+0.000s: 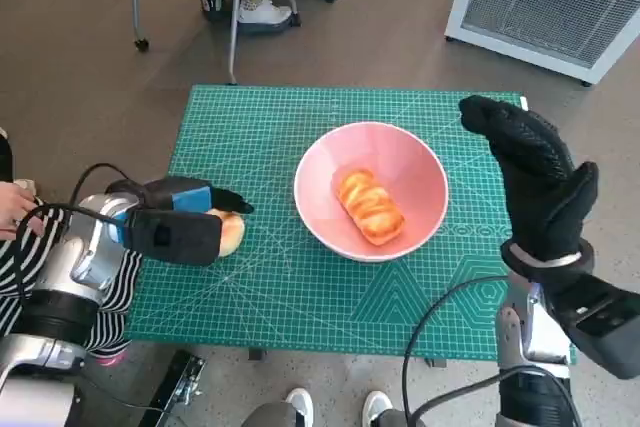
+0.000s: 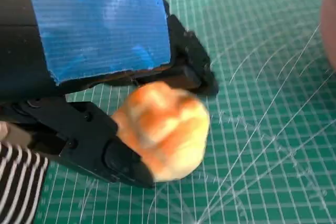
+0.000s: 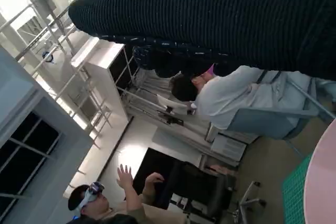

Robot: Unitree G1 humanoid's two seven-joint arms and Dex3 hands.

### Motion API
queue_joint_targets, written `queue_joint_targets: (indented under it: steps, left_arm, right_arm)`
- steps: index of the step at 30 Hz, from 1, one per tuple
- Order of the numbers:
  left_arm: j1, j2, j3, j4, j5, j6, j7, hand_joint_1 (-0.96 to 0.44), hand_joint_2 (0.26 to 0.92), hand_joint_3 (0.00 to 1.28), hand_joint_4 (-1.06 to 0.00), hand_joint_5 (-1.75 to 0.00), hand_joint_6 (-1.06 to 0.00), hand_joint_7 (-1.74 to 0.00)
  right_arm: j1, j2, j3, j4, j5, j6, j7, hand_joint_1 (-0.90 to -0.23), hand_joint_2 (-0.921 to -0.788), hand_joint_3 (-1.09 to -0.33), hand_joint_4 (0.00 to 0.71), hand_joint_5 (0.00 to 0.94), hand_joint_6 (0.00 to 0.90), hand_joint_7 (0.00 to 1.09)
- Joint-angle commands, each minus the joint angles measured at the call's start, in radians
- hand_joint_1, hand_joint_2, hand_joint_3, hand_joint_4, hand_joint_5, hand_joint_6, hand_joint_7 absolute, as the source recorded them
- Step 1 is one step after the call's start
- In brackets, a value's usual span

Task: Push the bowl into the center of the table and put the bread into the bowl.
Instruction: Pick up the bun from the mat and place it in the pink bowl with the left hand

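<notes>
A pink bowl (image 1: 405,172) sits a little right of the middle of the green mat, with a golden twisted bread (image 1: 370,205) lying inside it. A second, paler bread (image 1: 231,233) is near the mat's left edge, gripped by my left hand (image 1: 170,222). The left wrist view shows this bread (image 2: 165,129) pinched between the black fingers (image 2: 194,61) and the thumb of that hand (image 2: 100,51). My right hand (image 1: 535,182) stands raised and open just right of the bowl, holding nothing. In the right wrist view the glove (image 3: 220,19) is a dark band, and the bowl's rim (image 3: 321,182) shows.
The green cutting mat (image 1: 300,297) covers the small table. A chair and a person's feet (image 1: 262,9) are beyond the far edge, a white unit (image 1: 560,2) at the back right. A striped sleeve (image 1: 20,247) is at the left, shoes (image 1: 300,407) below the near edge.
</notes>
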Motion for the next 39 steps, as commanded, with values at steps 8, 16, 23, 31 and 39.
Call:
queue_joint_targets:
  steps: [8, 16, 23, 31, 39]
  left_arm:
    - [0.024, 0.037, 0.060, -0.076, -0.043, -0.064, 0.032, 0.00, 0.910, 0.02, -0.79, -1.11, -0.69, -1.03]
    - [0.020, 0.043, 0.115, -0.164, -0.086, -0.080, 0.047, 0.00, 0.909, 0.02, -0.80, -1.08, -0.68, -1.08]
    - [-0.012, 0.032, 0.160, -0.238, -0.126, -0.067, 0.045, 0.00, 0.908, 0.02, -0.80, -1.06, -0.68, -1.10]
    - [-0.083, -0.018, 0.195, -0.318, -0.171, -0.044, 0.068, 0.00, 0.901, 0.01, -0.84, -1.01, -0.69, -1.08]
    - [-0.132, -0.121, 0.176, -0.376, -0.181, -0.019, 0.107, 0.00, 0.901, 0.00, -0.85, -0.99, -0.69, -1.09]
  right_arm:
    - [0.015, 0.000, -0.002, 0.016, -0.008, 0.014, 0.002, -0.663, -0.921, -0.698, 0.138, 0.000, 0.039, 0.45]
    - [0.015, -0.001, -0.003, 0.015, -0.006, 0.018, 0.002, -0.663, -0.921, -0.698, 0.138, 0.000, 0.039, 0.45]
    - [0.013, -0.005, -0.006, 0.014, -0.004, 0.022, 0.004, -0.663, -0.921, -0.698, 0.138, 0.000, 0.039, 0.45]
    - [0.010, -0.007, -0.009, 0.017, -0.004, 0.022, 0.006, -0.663, -0.921, -0.697, 0.139, 0.000, 0.035, 0.45]
    - [0.012, -0.004, -0.007, 0.018, -0.007, 0.019, 0.006, -0.668, -0.921, -0.697, 0.139, 0.000, 0.033, 0.45]
